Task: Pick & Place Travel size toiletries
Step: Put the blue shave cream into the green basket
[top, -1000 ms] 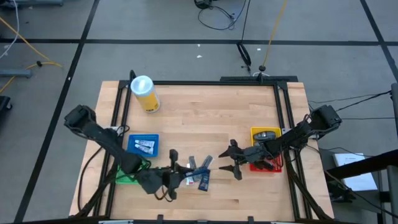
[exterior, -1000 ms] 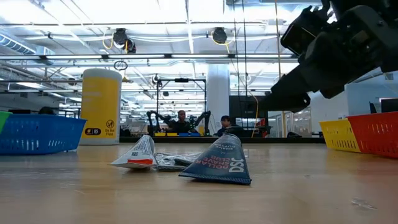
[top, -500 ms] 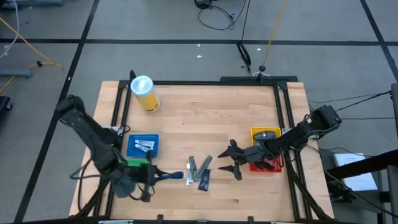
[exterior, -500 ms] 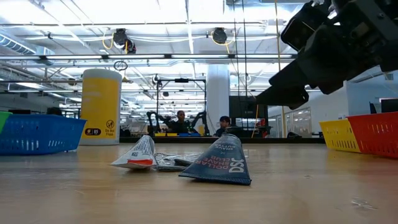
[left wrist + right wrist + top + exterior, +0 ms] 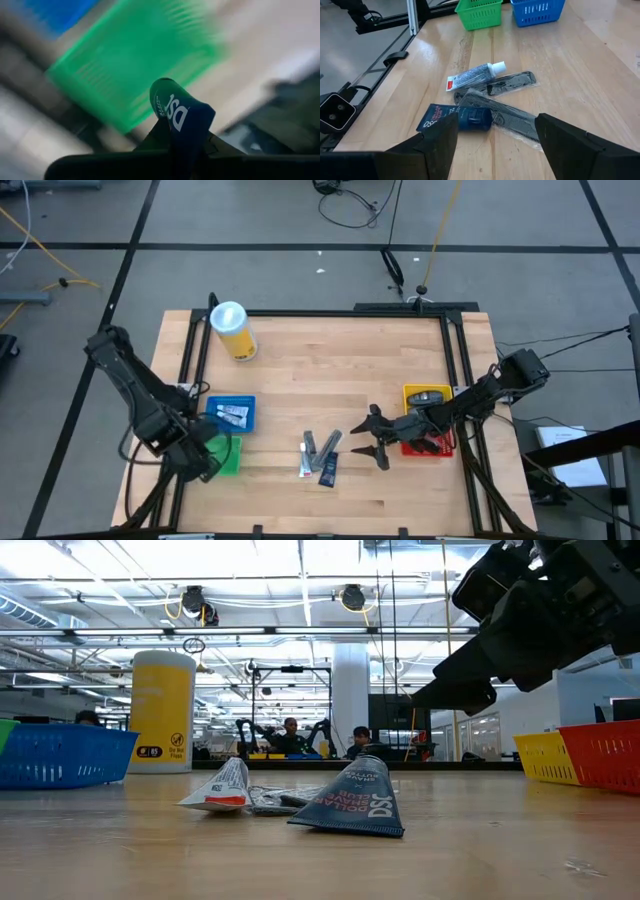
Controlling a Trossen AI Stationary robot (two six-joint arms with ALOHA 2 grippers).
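Pale butcher-block wood for the counter (image 5: pixel 330 370), planks jointed lengthwise, finish smooth with a soft sheen under the ceiling lights. Black matt metal rails (image 5: pixel 300 313) framing its edges. Perforated moulded plastic in the green bin (image 5: pixel 479 13), blue bin (image 5: pixel 537 11), yellow bin (image 5: pixel 546 757) and red bin (image 5: pixel 604 754). Glossy squeezable plastic on the white tube (image 5: pixel 475 75), screw cap ribbed. Crinkly clear film wrapping the dark combs (image 5: pixel 506 106). Dark blue tube (image 5: pixel 454 119) of slick printed plastic, the same as the blue tube (image 5: pixel 181 114) pinched in the left pincer (image 5: pixel 185 147). Matt black plastic on the right pincer (image 5: pixel 492 137) fingers. Smooth glossy yellow cylinder (image 5: pixel 162 711).
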